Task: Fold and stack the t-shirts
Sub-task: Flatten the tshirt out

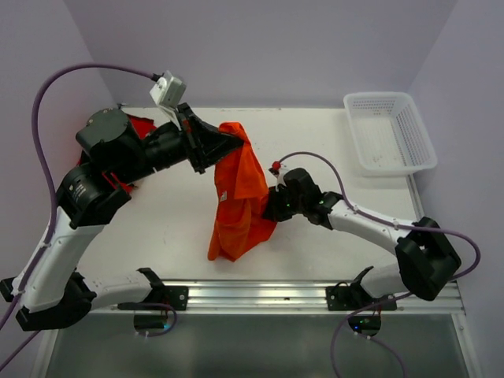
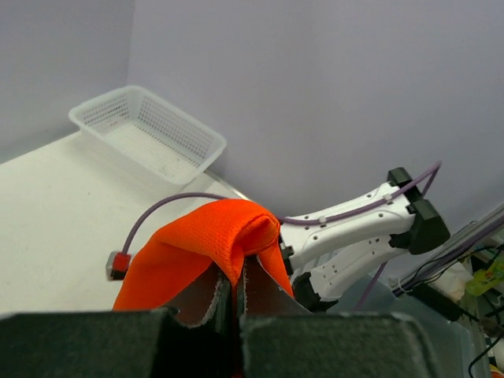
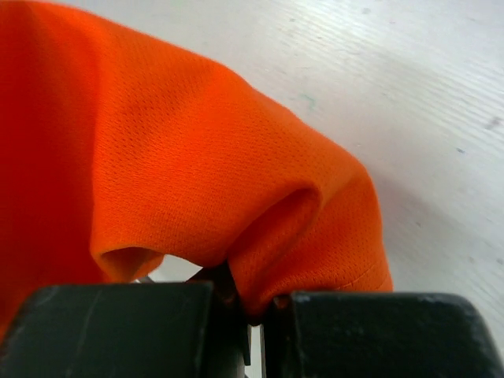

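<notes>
Because both claws are pinching it, the orange t-shirt point(image 1: 240, 189) hangs in a crumpled column instead of lying flat; the left gripper point(image 1: 233, 140) is pressed together on a bunched fold at the top, carrying that end high, while the right gripper point(image 1: 273, 206) is clamped on a rolled edge lower down on the garment's right side; the cloth's bottom end appears to rest on the table point(image 1: 157, 236) near the front rail. Two holds set apart like this look meant to draw the shirt open before laying it down to fold; the red t-shirt point(image 1: 142, 126) waits at the far left, mostly hidden by the left arm. The tabletop is matte white with faint grain; a white mesh basket point(image 1: 378, 98) sits at the far right corner, well apart from both shirts; plain lilac walls close in behind and at both sides.
</notes>
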Motion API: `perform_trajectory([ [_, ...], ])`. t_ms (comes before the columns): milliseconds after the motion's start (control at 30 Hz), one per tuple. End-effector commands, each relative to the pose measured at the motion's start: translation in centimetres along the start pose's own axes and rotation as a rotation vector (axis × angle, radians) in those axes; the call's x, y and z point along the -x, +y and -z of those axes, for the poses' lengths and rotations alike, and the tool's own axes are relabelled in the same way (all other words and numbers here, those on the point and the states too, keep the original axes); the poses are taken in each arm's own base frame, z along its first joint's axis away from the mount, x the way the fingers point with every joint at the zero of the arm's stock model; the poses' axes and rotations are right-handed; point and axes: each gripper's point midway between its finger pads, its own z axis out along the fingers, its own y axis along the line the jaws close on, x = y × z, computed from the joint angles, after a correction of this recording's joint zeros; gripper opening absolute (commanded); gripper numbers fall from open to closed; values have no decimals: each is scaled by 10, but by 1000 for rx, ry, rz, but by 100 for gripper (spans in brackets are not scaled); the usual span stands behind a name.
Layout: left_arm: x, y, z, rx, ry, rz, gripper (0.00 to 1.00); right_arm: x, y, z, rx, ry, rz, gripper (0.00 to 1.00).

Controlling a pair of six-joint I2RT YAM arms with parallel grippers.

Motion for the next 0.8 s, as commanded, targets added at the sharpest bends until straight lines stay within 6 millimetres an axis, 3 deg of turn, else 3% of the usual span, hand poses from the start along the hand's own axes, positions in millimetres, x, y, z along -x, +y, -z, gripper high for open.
perform_trajectory([
  [0,13,11,26,111,-56,-44,0,20,-27,31,-204,-102,34,0],
  [33,9,37,35,253,-84,-30,0,27,-31,39,-245,-128,29,0],
  [100,8,53,59,367,-144,-13,0,38,-47,64,-375,-186,17,0],
  [133,-9,82,64,490,-147,1,0,40,-52,72,-412,-195,15,0],
  [200,-12,94,85,562,-216,8,0,42,-60,90,-485,-212,17,0],
  [233,-30,118,91,671,-207,10,0,49,-64,99,-527,-238,18,0],
  [300,-38,130,106,738,-235,8,0,50,-67,111,-565,-234,18,0],
  [333,-52,149,114,833,-231,3,0,53,-70,117,-597,-248,17,0],
  [500,-83,185,149,1046,-305,51,0,60,-75,133,-663,-267,12,0],
  [533,-101,199,153,1105,-289,49,0,60,-75,133,-665,-263,11,0],
  [600,-121,207,154,1131,-291,92,0,60,-73,133,-663,-251,6,0],
  [700,-175,229,152,1181,-219,143,0,59,-73,135,-668,-242,0,0],
  [767,-193,238,156,1223,-212,167,0,57,-74,138,-682,-232,2,0],
])
